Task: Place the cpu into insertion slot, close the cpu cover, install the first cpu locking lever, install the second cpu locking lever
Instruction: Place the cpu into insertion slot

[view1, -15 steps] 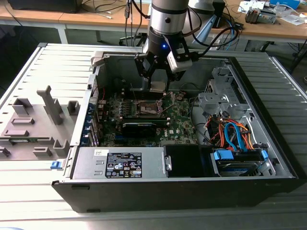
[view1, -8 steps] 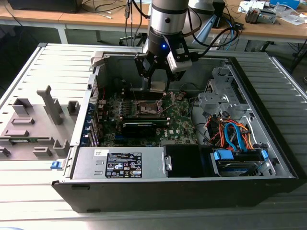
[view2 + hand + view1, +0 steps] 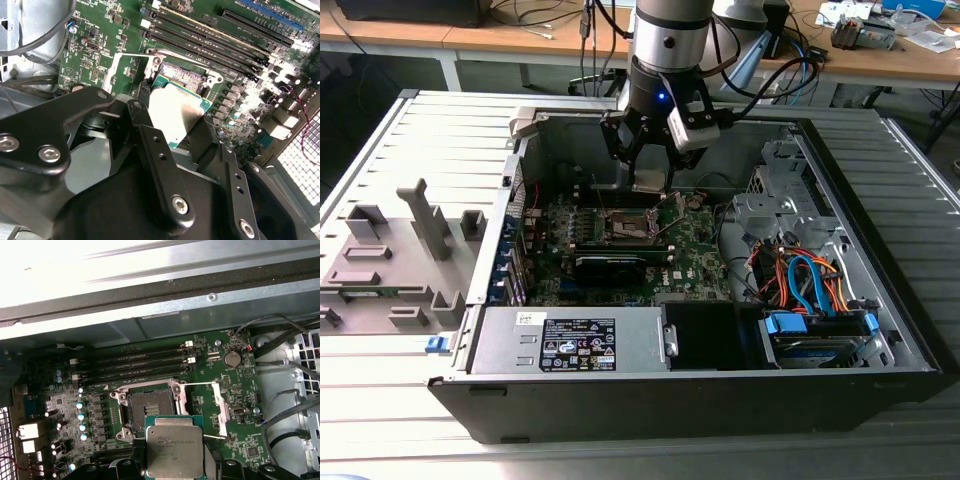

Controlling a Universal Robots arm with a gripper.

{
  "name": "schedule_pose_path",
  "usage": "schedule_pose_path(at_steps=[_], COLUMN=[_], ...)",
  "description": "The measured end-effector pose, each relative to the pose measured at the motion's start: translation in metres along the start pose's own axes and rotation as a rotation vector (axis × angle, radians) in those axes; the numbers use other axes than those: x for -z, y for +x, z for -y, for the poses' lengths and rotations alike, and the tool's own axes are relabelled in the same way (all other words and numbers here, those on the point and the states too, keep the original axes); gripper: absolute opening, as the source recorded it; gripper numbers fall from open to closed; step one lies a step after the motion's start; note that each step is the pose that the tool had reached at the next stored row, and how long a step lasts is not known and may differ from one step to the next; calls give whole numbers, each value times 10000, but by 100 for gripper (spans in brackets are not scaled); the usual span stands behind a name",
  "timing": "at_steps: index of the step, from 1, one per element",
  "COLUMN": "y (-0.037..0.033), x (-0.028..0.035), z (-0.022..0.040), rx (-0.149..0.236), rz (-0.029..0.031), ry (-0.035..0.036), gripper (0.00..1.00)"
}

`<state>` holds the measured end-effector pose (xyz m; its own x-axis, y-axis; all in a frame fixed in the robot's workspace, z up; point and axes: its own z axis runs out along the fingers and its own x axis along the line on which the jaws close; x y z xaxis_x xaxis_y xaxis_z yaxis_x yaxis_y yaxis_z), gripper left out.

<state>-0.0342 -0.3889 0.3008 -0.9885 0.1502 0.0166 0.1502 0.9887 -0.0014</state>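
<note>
the gripper point(image 3: 649, 168) is hanging over the far middle of the green board point(image 3: 700, 250) inside the open computer case point(image 3: 880, 200); its fingers point(image 3: 150, 145) are clamped on two opposite edges of the cpu point(image 3: 175, 452), which is riding flat, metal top up, in the air and apart from the board; in the first wrist view the insertion slot point(image 3: 149, 409) is lying bare just beside the chip, its contact field uncovered, and the chip is not yet sitting squarely over it; the cpu cover point(image 3: 220, 409) is lying swung open off one side of the slot, with a thin lever rod point(image 3: 196, 384) standing clear along it, so nothing seems to be blocking the way down; the step in hand looks like the placing itself, and doing it well is probably calling for centring first, high up, then coming straight down with the chip level; any sideways sliding on the contacts is likely to be bending them; whether the chip's corner marks are matching the slot i cannot tell; the fingers are probably needing room beside the dark rim, and the long memory slots point(image 3: 140, 362) are running close by.
</note>
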Motion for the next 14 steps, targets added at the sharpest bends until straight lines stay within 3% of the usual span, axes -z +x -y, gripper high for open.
schedule_pose_path(at_steps=[14], y=[0], x=[-1], z=[0], rx=[-70], rz=[0], ry=[1], gripper=[55])
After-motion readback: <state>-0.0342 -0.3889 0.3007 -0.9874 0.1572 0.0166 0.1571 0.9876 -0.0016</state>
